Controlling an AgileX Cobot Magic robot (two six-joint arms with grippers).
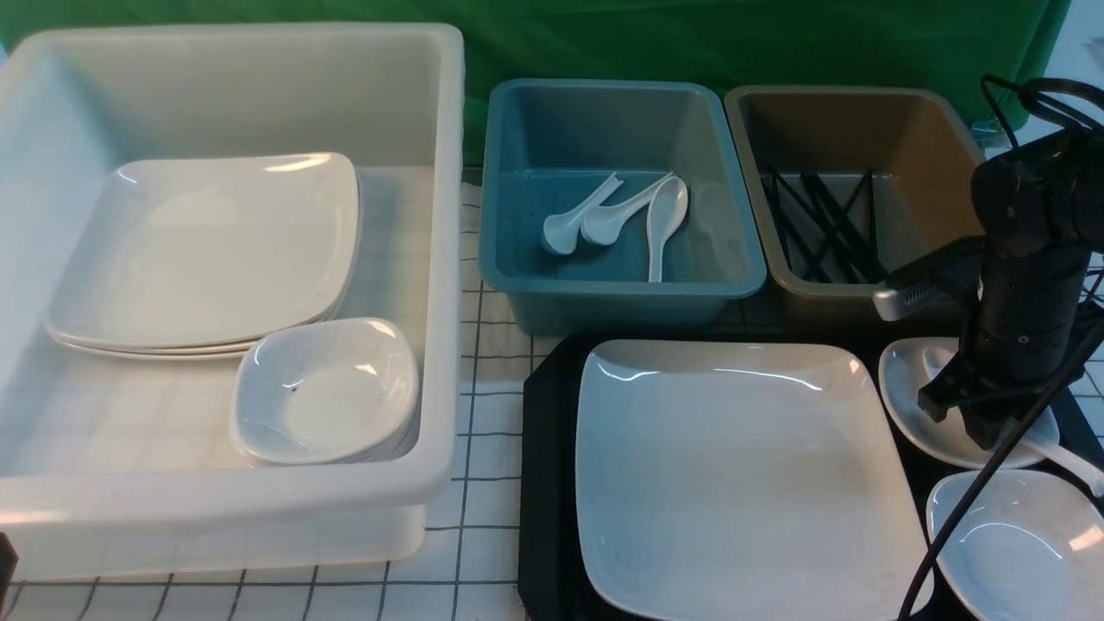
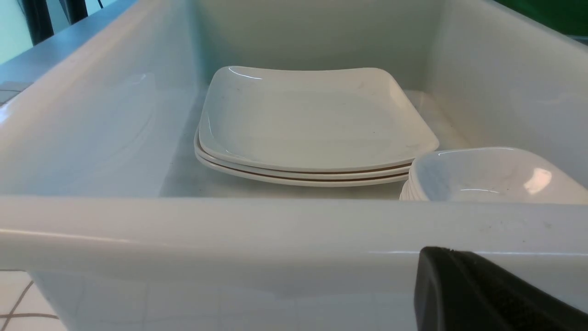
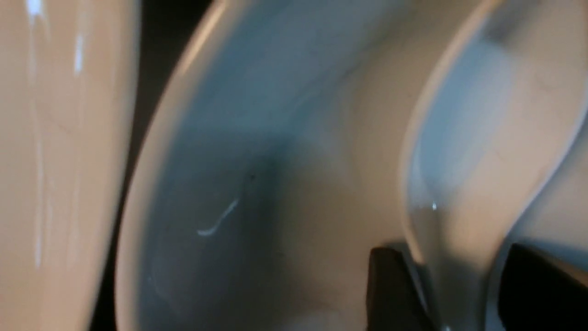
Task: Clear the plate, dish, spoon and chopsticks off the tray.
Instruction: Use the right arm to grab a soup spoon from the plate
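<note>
**Counts.** On the tray you have one plate, two small dishes and one spoon. The white bin holds three stacked plates and a stack of small dishes; the number in that stack cannot be told. The blue bin holds three spoons. The brown bin holds the chopsticks, crossed over one another and too many to count.

**Orientation.** The spoon's bowl lies in the far dish. Its long axis runs diagonally from far-left to near-right, with the handle tip over the rim of the near dish.

**Grippers.** The right gripper is down over the far dish. Its jaws stand apart, with one finger on either side of the spoon's handle. The left gripper sits outside the white bin's near wall with its jaws together, holding nothing.

**Edges and room.** The plate fills the middle of the tray, leaving a bare black strip on its left. Both dishes sit just beside the plate's right edge. The tray's far edge is close to the blue and brown bins. The blue bin's floor is open to the right of its spoons.
</note>
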